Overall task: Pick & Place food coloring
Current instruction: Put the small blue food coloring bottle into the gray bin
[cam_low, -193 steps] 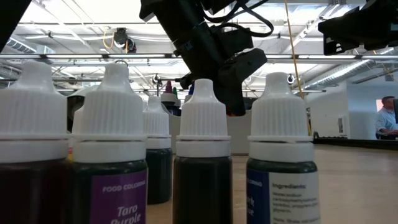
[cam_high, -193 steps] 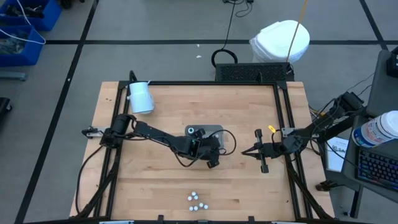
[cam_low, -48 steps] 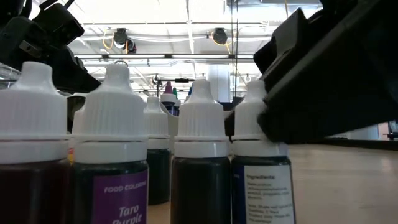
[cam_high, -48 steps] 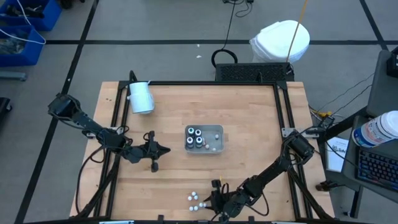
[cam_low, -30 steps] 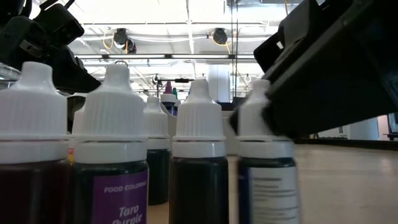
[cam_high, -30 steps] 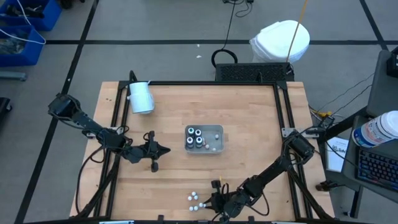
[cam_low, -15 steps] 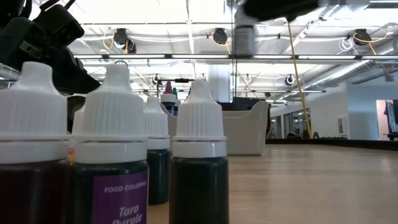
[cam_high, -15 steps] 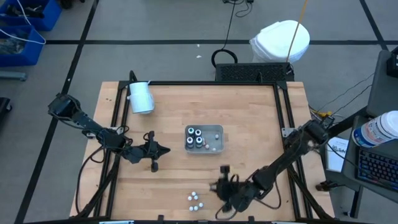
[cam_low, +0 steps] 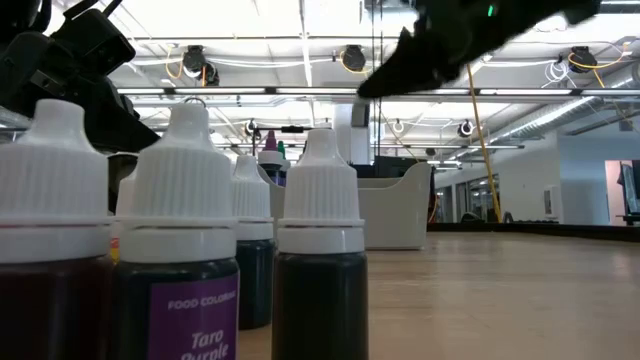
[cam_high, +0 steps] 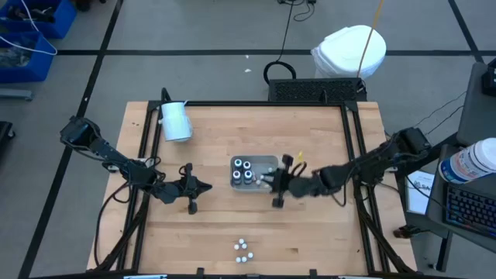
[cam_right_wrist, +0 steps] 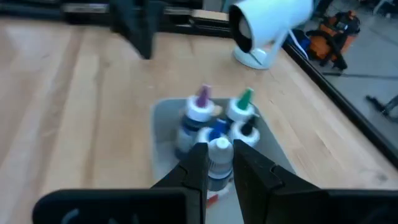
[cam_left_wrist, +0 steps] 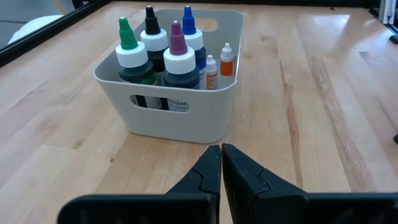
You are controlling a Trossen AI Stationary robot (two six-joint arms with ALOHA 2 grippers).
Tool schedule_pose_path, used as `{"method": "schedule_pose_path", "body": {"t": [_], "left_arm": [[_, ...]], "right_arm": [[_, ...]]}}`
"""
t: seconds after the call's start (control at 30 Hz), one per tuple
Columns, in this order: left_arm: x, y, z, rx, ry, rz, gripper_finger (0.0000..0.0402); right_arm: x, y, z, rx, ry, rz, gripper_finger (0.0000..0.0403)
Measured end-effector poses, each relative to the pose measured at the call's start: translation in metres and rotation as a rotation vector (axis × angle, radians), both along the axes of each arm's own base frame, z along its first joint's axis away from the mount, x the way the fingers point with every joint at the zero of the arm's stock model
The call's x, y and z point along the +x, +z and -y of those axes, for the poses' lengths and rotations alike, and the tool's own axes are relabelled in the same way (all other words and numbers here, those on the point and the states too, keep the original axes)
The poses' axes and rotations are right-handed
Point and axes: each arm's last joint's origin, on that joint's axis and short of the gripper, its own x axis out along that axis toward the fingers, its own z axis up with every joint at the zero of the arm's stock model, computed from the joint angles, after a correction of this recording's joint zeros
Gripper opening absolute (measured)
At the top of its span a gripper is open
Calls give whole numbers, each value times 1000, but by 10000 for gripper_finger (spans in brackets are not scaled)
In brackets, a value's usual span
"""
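Note:
A pale grey tray [cam_high: 268, 164] stands mid-table and holds food coloring bottles [cam_left_wrist: 163, 46] with green, black, purple and blue tips, plus two small ones. Several white-capped bottles [cam_high: 244, 251] stand at the near edge, close up in the low view [cam_low: 320, 210]. My right gripper [cam_high: 269, 181] hovers at the tray's right side, shut on a small white-capped bottle [cam_right_wrist: 219, 151]. My left gripper [cam_high: 206, 186] waits shut to the left of the tray, shown in the left wrist view [cam_left_wrist: 221, 163] a little short of it. My right gripper pinches the small bottle between its two fingers at the white cap [cam_right_wrist: 219, 147]. The fingers come from the table's right, slanting slightly down. The bottle is lifted clear over the tray's edge, cap up; the fingers hide its lower body.
A white cylinder [cam_high: 175, 121] lies at the far left of the table. Dark frame rails [cam_high: 353, 139] run along the table's sides. Bare wood lies between the tray and the near-edge bottles.
My right gripper has risen from the near edge and swung toward the far side and the tray, carrying one bottle out of the row, lifted clear of the table. The remaining bottles have stayed in place.

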Motion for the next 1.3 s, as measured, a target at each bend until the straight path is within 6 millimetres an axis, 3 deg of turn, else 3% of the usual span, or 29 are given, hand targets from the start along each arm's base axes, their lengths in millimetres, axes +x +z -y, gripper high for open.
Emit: {"method": "schedule_pose_path", "body": {"t": [0.13, 0.27, 0.53, 0.73, 1.3], "left_arm": [[0, 0, 0, 1, 0, -2, 21], [0, 0, 0, 4, 0, -1, 21], [0, 0, 0, 3, 5, 1, 21], [0, -1, 0, -10, 9, -10, 21], [0, -1, -1, -13, 15, -6, 21]], "right_arm": [[-6, -22, 31, 41, -50, 20, 45], [1, -29, 45, 130, -46, 31, 45], [14, -37, 44, 145, -51, 4, 45], [8, -42, 49, 109, -191, -41, 45], [6, -47, 53, 148, -242, -71, 45]]}}
